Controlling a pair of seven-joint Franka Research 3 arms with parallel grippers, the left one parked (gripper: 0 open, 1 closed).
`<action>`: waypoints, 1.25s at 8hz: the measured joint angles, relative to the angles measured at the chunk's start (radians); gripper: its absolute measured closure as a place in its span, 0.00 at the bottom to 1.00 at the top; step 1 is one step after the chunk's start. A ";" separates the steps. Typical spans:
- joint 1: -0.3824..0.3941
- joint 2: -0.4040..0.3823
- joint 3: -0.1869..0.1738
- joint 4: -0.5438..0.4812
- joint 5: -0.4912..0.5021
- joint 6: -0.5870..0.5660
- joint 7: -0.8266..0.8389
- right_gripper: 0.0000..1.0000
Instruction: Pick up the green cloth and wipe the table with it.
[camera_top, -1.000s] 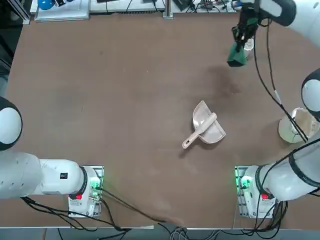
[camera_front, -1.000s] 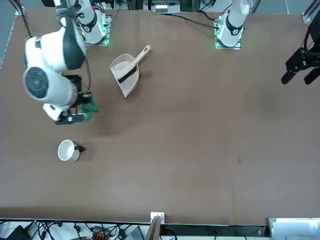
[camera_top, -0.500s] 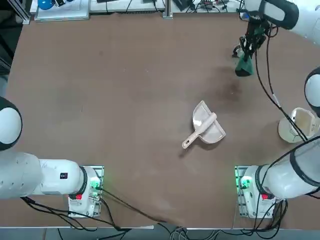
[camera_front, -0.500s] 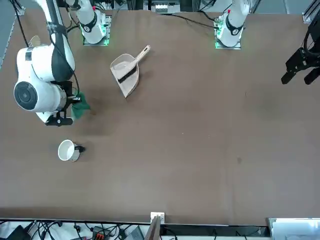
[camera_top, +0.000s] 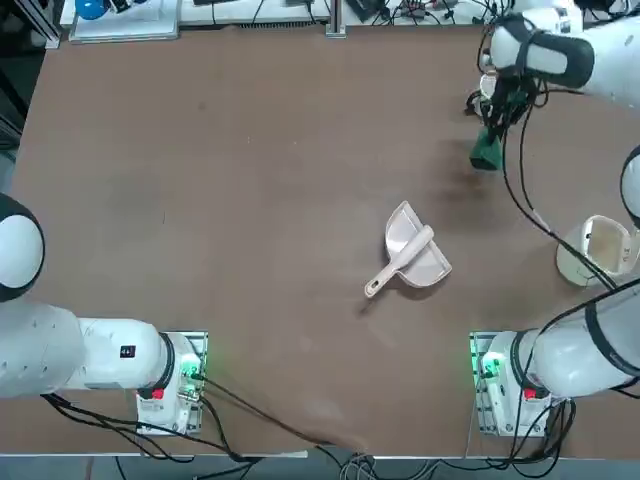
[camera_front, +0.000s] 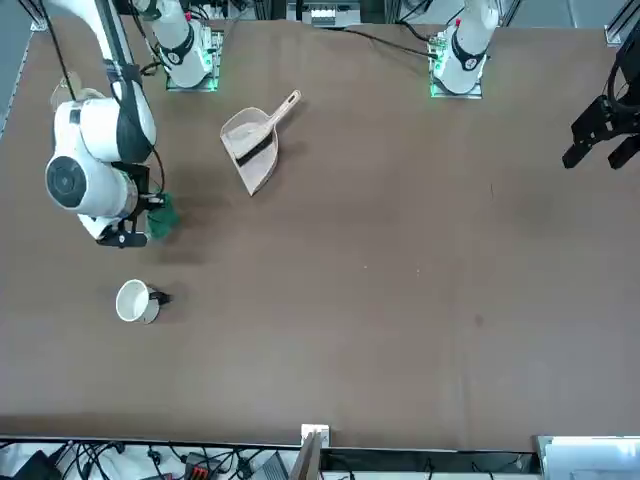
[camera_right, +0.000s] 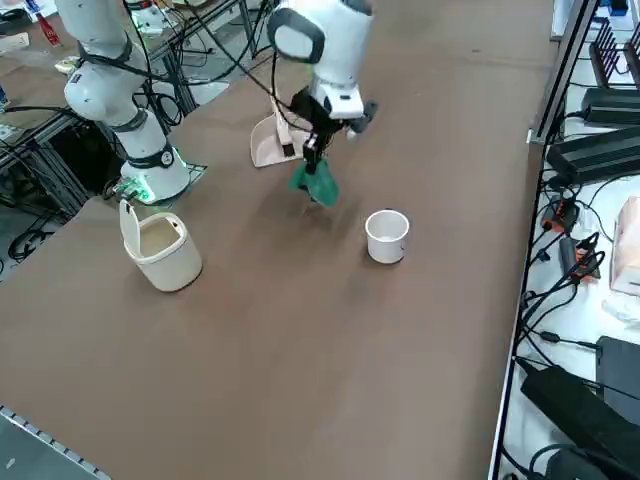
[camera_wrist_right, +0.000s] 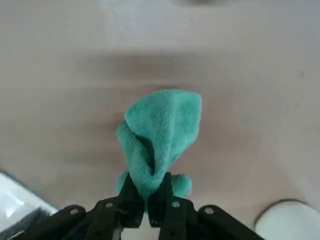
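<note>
Green cloth (camera_wrist_right: 162, 130): clenched between the fingertips of the right tool (camera_wrist_right: 146, 200), which is closed on it. Long axis, wrist view: runs outward from the fingertips, away from the tool, with a slight lean; the broad rounded end is the far one, the pinched end lies at the grip. In the side view the cloth hangs below the tool, its free end downward.

Location: over the tabletop (camera_top: 280, 200), in the top view's upper right, near the far edge. Contact with the surface: cannot tell.

Edges and room: a white cup (camera_right: 387, 236) stands near the cloth, apart from it, between it and the far edge in the front view. A white dustpan (camera_top: 405, 235) with a small brush (camera_top: 400, 262) lying on it is on the robot's side of the cloth, toward the middle. A white bin (camera_right: 162, 250) stands closer to the right arm's base. Broad bare surface extends to the robot's left of cup and dustpan.

Appearance: soft, fuzzy pile; teal-green in the wrist view, darker green from overhead. Bunched and folded, with a deep dark crease; a small lobe bulges beside one fingertip.
</note>
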 joint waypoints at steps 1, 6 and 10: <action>-0.009 -0.002 0.000 -0.040 0.000 0.043 0.000 0.93; -0.024 -0.003 0.004 -0.212 0.000 0.307 0.018 0.93; 0.077 0.010 0.045 -0.209 0.041 0.365 0.220 0.93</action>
